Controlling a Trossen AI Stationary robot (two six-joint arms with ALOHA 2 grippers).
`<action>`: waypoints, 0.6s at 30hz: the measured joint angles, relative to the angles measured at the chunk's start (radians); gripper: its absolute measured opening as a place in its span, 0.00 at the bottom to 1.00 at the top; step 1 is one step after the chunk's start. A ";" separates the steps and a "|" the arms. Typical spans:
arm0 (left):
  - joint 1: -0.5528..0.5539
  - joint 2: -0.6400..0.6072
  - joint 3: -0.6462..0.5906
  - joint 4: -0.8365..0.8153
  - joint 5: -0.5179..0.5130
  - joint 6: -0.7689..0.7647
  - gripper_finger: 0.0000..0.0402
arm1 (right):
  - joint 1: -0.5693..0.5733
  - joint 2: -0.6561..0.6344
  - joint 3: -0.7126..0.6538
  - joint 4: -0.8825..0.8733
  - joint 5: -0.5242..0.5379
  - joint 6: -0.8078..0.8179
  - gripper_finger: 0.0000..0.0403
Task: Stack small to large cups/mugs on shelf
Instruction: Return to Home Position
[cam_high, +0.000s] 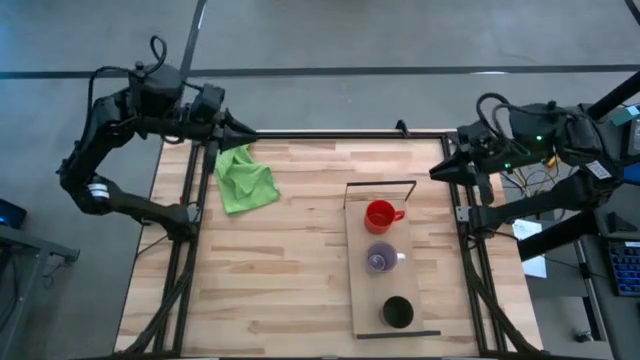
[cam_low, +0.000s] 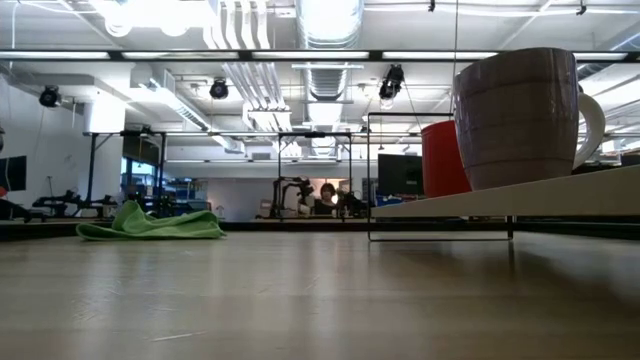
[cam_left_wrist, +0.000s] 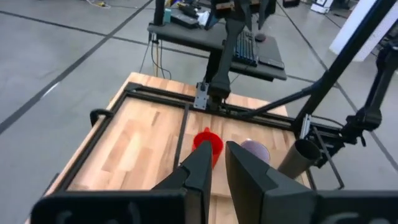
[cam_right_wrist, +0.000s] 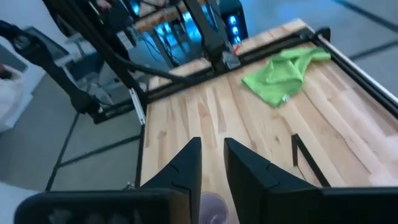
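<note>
Three cups stand apart in a row on the light wooden shelf (cam_high: 365, 295) at the table's right. The red cup (cam_high: 380, 215) is farthest, the purple cup (cam_high: 380, 259) is in the middle, and the black cup (cam_high: 397, 312) is nearest. In the low view the purple cup (cam_low: 520, 115) and the red cup (cam_low: 445, 158) rest by their bases on the shelf (cam_low: 470, 208); the black cup is out of that view. My left gripper (cam_high: 247, 132) is shut and empty above the table's far left corner. My right gripper (cam_high: 436, 172) is part open and empty at the right edge, just right of the shelf's far end.
A crumpled green cloth (cam_high: 245, 180) lies on the plank tabletop at the far left, below my left gripper; it also shows in the low view (cam_low: 150, 224). Bare planks (cam_high: 280, 280) lie between the cloth and the shelf. A black frame (cam_high: 183, 260) borders the table.
</note>
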 joint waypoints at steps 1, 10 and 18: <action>-0.005 -0.017 -0.024 0.000 0.000 0.000 0.08 | 0.000 -0.023 -0.032 0.030 0.000 -0.001 0.16; -0.019 -0.215 -0.369 0.260 0.003 -0.082 0.08 | 0.000 -0.220 -0.320 0.268 0.000 0.043 0.16; -0.019 -0.414 -0.672 0.406 0.005 -0.157 0.08 | 0.000 -0.379 -0.542 0.482 0.000 0.045 0.16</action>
